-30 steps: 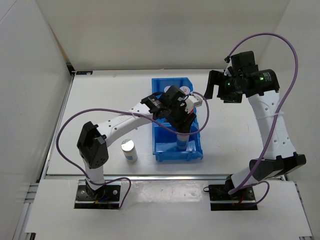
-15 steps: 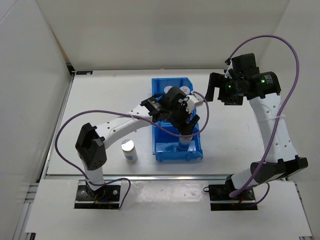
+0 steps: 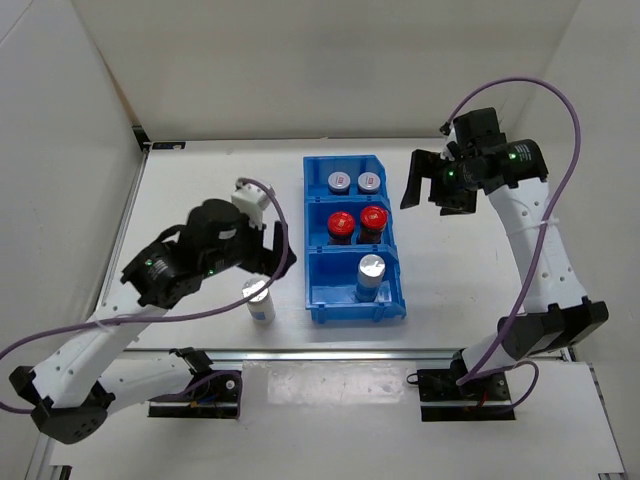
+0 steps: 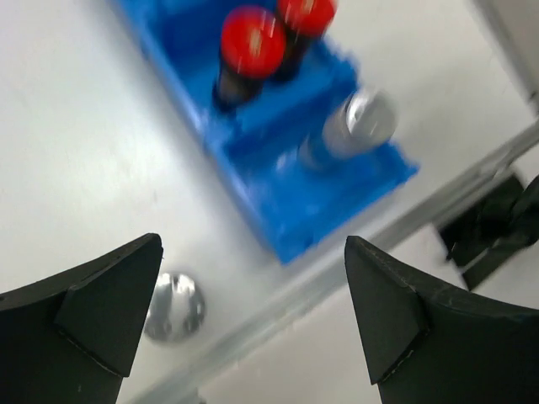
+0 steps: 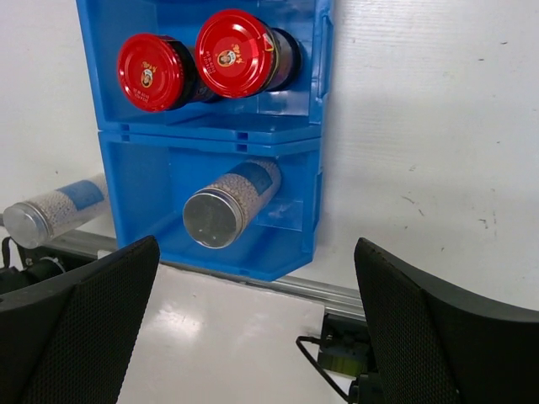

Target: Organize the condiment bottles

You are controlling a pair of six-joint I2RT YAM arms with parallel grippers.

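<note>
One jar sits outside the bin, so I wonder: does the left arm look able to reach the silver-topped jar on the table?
Probably yes. The left gripper hangs well above and to one side of the silver-topped jar, jaws open. The jar stands alone on the table beside the blue bin, with nothing between them.

Packed across the far compartment of the blue bin (image 3: 355, 310) with two grey-lidded jars (image 3: 339, 181), close side by side. Packed likewise in the middle compartment with two red-capped jars (image 3: 341, 223). Leaves room only in the near compartment: left half bare, beside a silver-topped jar (image 3: 370, 270) toward the right wall (walled all round, so open from above alone). Offers bare table (image 3: 200, 180) on both sides of the bin, save for a second silver-topped jar (image 3: 258, 297) upright just off the near left corner, with the left gripper (image 3: 278, 248), fingers spread, hanging above and beside it.
</note>
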